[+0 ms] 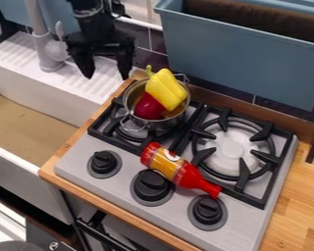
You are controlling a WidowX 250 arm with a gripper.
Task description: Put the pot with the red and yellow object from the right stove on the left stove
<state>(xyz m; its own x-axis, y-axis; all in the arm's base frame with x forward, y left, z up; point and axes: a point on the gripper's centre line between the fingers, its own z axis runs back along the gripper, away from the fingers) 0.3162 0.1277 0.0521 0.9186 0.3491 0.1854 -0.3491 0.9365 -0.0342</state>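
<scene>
The metal pot [135, 126] sits upright on the left burner of the stove, its two loop handles toward the back and the front left. A red object [148, 107] and a yellow pepper-like object [166, 89] are in it, the yellow one rising above the rim. My gripper [107, 74] hangs over the sink's ribbed drainboard, to the upper left of the pot and apart from it. It is open, fingers pointing down with nothing between them. The right burner [232, 149] has its black grate uncovered.
A red and yellow bottle [176, 170] lies slanted across the stove's front middle, near the knobs. A blue-grey bin [242, 59] stands behind the stove. The faucet [47, 46] rises left of the gripper, behind the white sink [48, 81].
</scene>
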